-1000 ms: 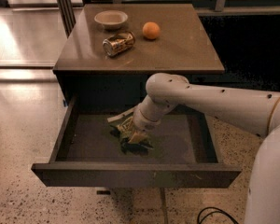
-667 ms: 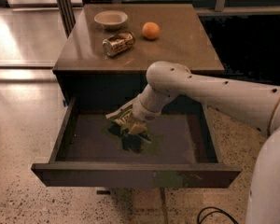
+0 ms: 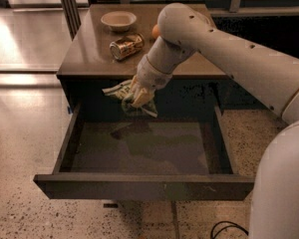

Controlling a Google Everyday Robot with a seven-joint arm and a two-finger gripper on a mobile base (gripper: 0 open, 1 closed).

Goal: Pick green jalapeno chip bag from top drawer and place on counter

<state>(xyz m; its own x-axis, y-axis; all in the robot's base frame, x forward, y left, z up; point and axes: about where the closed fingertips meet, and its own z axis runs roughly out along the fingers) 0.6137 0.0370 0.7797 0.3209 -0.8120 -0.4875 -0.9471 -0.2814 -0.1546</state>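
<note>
Brown surface (image 3: 89,59) with bowl (image 3: 118,20) and can (image 3: 125,46) above the open top drawer (image 3: 139,185): the gripper (image 3: 139,94), clenched on the green jalapeno chip bag (image 3: 118,90), holds it clear of the drawer floor, below the surface edge; pickup appears done, placement remains.

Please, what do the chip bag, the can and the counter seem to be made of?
Green jalapeno chip bag, held by the tool above the top drawer: thin foil or plastic film, crumpled. Can: probably metal, gold-brown, shiny. Counter: smooth brown, slightly glossy; laminate or wood, cannot tell.
</note>
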